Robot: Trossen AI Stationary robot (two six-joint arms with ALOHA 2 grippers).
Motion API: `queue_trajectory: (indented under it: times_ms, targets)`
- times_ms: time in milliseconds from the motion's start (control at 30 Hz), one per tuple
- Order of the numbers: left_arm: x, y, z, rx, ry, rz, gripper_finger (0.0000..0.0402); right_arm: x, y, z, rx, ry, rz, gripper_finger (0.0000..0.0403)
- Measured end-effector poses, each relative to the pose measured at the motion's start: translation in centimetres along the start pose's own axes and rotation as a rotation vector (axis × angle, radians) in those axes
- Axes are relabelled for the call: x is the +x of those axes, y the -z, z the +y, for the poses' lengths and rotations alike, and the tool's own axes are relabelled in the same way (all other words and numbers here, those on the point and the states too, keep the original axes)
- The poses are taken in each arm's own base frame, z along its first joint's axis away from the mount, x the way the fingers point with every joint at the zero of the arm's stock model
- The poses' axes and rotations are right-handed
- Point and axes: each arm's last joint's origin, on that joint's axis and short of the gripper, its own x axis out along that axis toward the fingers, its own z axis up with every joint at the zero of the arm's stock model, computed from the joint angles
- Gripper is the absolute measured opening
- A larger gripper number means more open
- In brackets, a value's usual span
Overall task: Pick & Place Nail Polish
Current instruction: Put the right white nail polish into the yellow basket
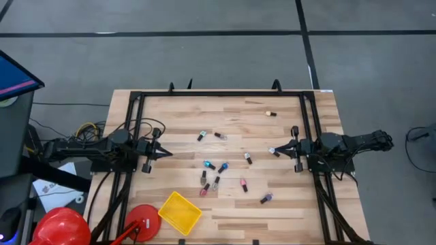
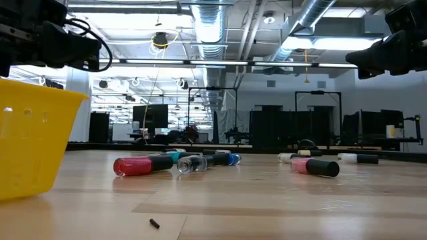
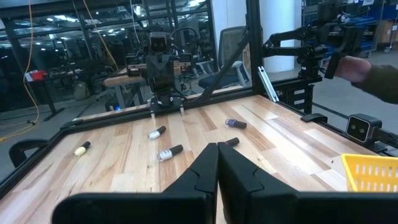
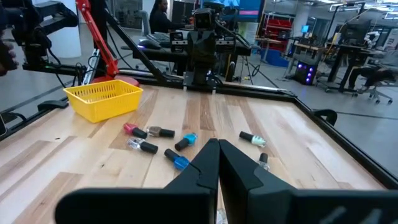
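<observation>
Several small nail polish bottles [image 1: 222, 167] with dark caps lie on their sides, scattered over the middle of the wooden table [image 1: 231, 218]. The low view shows a red one [image 2: 137, 165] and a pink one [image 2: 313, 167] lying flat. My left gripper [image 1: 163, 152] hangs level over the table's left side, shut and empty, its fingers [image 3: 205, 163] pressed together. At the right side my right gripper [image 1: 272, 150] hangs level too, shut and empty, with its fingers [image 4: 205, 158] together. Both point toward the bottles from a distance.
A yellow basket [image 1: 180, 212] stands near the front edge, left of centre, with a red stand [image 1: 143, 219] beside it. A black frame [image 1: 225, 94] runs round the table. A lone yellowish bottle [image 1: 270, 113] lies far right. A person's hand [image 3: 360, 68] shows beyond the table's edge.
</observation>
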Motion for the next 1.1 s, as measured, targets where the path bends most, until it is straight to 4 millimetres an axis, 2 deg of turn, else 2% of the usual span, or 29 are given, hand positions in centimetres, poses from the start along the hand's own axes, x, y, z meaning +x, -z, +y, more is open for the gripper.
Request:
queue_trajectory:
  times_ms: [100, 200, 500, 567, 633, 733, 867, 1100]
  targets:
    - [0.0, 0.0, 0.0, 0.0, 0.0, -0.002, 0.0001, 0.0, -0.1, 0.0, 0.008, 0.001, -0.008, 0.0]
    - [0.0, -0.1, 0.0, 0.002, -0.001, -0.008, 0.0001, 0.0, -0.2, 0.0, 0.136, 0.001, -0.033, 0.0]
    - [0.0, -0.2, 0.0, 0.005, -0.003, -0.02, 0.0001, -0.3, -2.4, -0.4, 0.271, 0.008, -0.258, 0.0]
    - [0.0, -0.2, 0.0, 0.001, -0.003, -0.023, 0.0001, -0.3, -2.6, -0.5, 0.252, 0.014, -0.281, 0.0]
    - [0.0, -0.2, 0.0, -0.025, -0.003, -0.023, 0.0001, -0.4, -2.8, -0.6, 0.209, 0.053, -0.304, 0.0]
    - [0.0, -0.2, 0.0, -0.049, -0.003, -0.023, 0.0001, -0.7, -3.4, -1.4, 0.256, 0.224, -0.317, 0.0003]
    - [0.0, -0.3, 0.0, -0.049, -0.003, -0.026, 0.0001, -1.1, -4.3, -2.2, 0.254, 0.393, -0.151, 0.0041]
    - [0.0, -0.3, 0.0, -0.049, -0.003, -0.028, 0.0001, 0.3, -5.8, -3.0, 0.341, 0.516, 0.168, 0.0162]
